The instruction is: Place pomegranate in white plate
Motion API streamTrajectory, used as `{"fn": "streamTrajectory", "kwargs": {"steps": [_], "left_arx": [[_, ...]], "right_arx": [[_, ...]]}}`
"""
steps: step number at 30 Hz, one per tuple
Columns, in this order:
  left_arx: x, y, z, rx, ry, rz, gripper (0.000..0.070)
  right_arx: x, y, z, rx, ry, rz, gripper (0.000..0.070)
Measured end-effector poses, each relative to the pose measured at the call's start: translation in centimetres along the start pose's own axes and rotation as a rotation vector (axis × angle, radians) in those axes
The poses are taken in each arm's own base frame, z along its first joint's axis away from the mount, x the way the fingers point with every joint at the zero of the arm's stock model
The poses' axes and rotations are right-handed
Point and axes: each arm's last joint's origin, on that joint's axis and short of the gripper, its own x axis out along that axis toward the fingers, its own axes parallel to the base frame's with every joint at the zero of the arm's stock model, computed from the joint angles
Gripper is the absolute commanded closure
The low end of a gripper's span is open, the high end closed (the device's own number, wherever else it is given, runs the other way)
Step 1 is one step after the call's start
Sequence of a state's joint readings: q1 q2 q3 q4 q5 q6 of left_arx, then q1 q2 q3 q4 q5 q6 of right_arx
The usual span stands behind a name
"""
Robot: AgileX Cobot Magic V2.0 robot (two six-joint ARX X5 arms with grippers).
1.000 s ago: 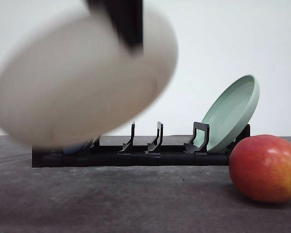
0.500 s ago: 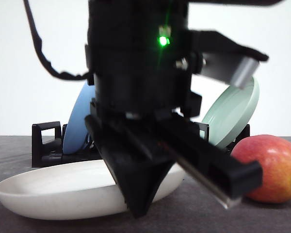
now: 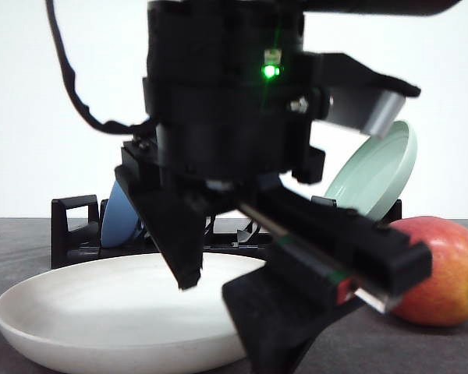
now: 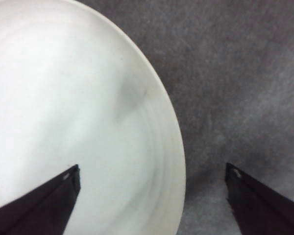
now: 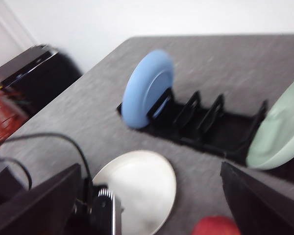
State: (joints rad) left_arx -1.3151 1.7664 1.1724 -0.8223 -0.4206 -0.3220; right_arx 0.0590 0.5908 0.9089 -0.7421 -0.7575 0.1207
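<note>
Surface: dark grey, matte, finely textured table top (image 3: 47, 241), running back to a plain white wall (image 3: 460, 93). In the right wrist view a dark cabinet-like object (image 5: 36, 68) and something red (image 5: 2, 117) stand past the table's edge; blurred, not identifiable.

Left pincer (image 3: 234, 312): black, large in the front view, jaws spread wide and holding nothing; a green light glows on its body. One finger (image 3: 175, 234) hangs over the white plate's bowl, the other (image 3: 327, 249) reaches out beyond the plate's rim. From the left wrist, the plate's edge runs between the two fingertips.

White plate (image 3: 78, 319): flat on the table directly beneath the left pincer, right way up, faint rings inside (image 4: 63, 98), nothing in it.

Pomegranate (image 3: 444, 273): red shading to yellow-orange, on the bare table off to the pincer's right-hand side, near the plate but apart from it; partly behind the outer finger.

Black dish rack (image 5: 201, 122): behind the pincer, holding a blue plate (image 5: 144, 88) on edge at one end and a pale green plate (image 3: 378, 175) leaning at the other; middle slots vacant.

Right pincer (image 5: 149, 205): high above the table, fingers well apart, released.
</note>
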Motion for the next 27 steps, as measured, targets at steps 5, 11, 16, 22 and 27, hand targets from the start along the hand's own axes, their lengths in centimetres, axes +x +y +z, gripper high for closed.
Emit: {"fn": "streamTrajectory", "kwargs": {"steps": [5, 11, 16, 22, 27], "left_arx": [[-3.6, 1.8, -0.3, -0.063, -0.097, -0.033, 0.0095], [-9.0, 4.8, -1.8, -0.132, -0.237, -0.081, 0.0104], [-12.9, 7.4, -4.1, -0.179, -0.339, -0.118, 0.0110], [-16.5, 10.1, -7.4, -0.211, -0.442, -0.195, 0.0110], [-18.3, 12.0, -11.0, -0.222, -0.554, -0.270, 0.0110]], "right_arx": [[1.7, -0.6, -0.4, 0.063, 0.127, 0.019, 0.0120], [4.5, -2.1, -1.2, 0.142, 0.326, -0.002, 0.0120], [7.4, -3.7, -1.8, 0.173, 0.476, -0.070, 0.0113], [10.6, -5.4, -2.9, 0.160, 0.630, -0.184, 0.0000], [13.3, -6.7, -4.0, 0.161, 0.738, -0.213, 0.0000]]}}
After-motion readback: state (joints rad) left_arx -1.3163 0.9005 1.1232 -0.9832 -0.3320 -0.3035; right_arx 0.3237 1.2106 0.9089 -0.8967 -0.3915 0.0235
